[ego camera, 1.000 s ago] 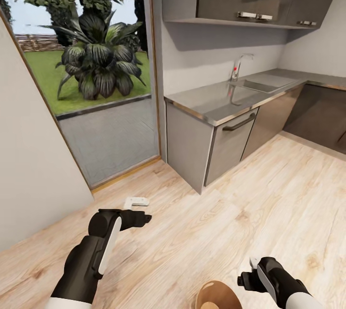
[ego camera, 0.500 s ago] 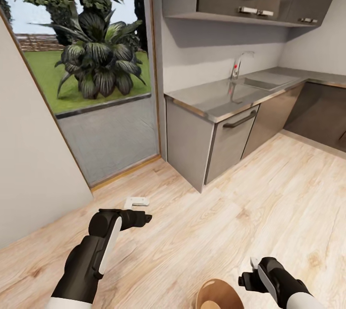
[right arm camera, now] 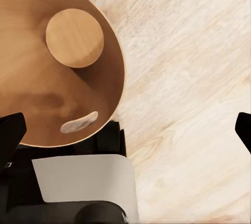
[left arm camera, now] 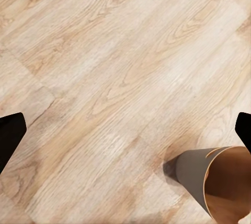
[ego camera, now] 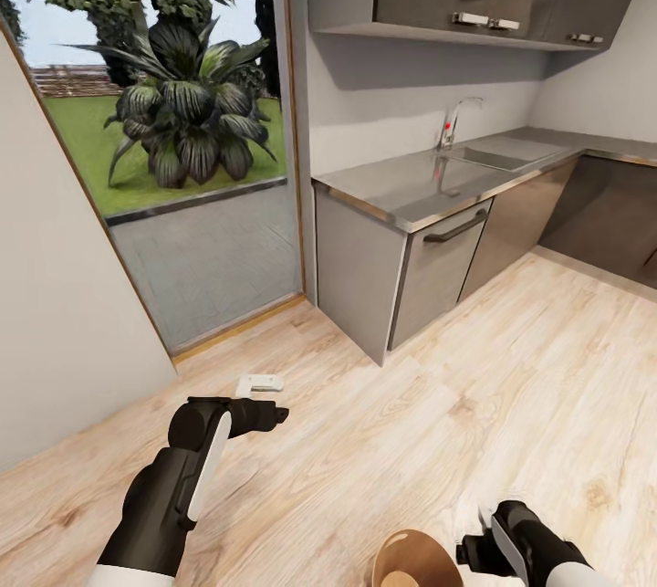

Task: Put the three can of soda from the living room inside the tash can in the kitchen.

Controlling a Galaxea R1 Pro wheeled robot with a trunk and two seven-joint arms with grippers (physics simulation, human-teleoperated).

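The trash can [ego camera: 412,560] stands on the wood floor at the bottom of the head view, its tan inside showing. The right wrist view looks down into the trash can [right arm camera: 36,98], where I see its round base and no can. My right gripper [ego camera: 473,552] is just right of the bin, open [right arm camera: 125,135], fingers spread wide with nothing between them. My left gripper [ego camera: 266,415] hangs over bare floor to the bin's left, open [left arm camera: 125,135] and empty. The bin's grey wall [left arm camera: 191,174] appears in the left wrist view. The soda cans are out of view.
A steel kitchen counter [ego camera: 411,194] with sink and tap [ego camera: 452,126] runs along the back right, grey cabinets [ego camera: 429,272] below it. A glass door [ego camera: 182,158] to the garden is at the left. A small white part of my left gripper shows against the floor.
My right gripper has drawn back toward the bottom edge of the head view, beside the bin. The left arm and the bin have not moved.
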